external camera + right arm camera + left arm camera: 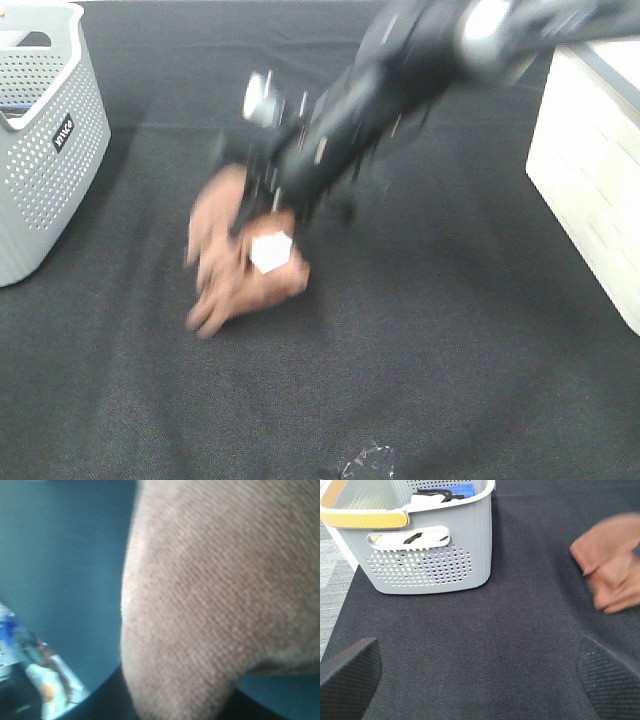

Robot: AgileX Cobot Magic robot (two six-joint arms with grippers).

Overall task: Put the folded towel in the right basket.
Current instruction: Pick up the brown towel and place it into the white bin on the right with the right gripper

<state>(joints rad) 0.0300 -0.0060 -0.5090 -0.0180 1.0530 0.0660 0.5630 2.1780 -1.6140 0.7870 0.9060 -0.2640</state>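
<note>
The folded towel (235,265) is brown with a white tag and hangs bunched and motion-blurred over the middle of the black table. My right gripper (262,215) has reached across the middle and is clamped on the towel's top; its fingers are hidden. In the right wrist view the towel (215,595) fills most of the frame. The right basket (590,170) is cream and stands at the right edge. My left gripper (480,672) is open and empty low over the cloth, with the towel (615,565) off to one side of it.
A grey perforated basket (45,140) stands at the left edge; the left wrist view shows it (430,565) holding dark and blue items. A small crumpled clear scrap (365,465) lies at the front edge. Black cloth (450,330) covers the table.
</note>
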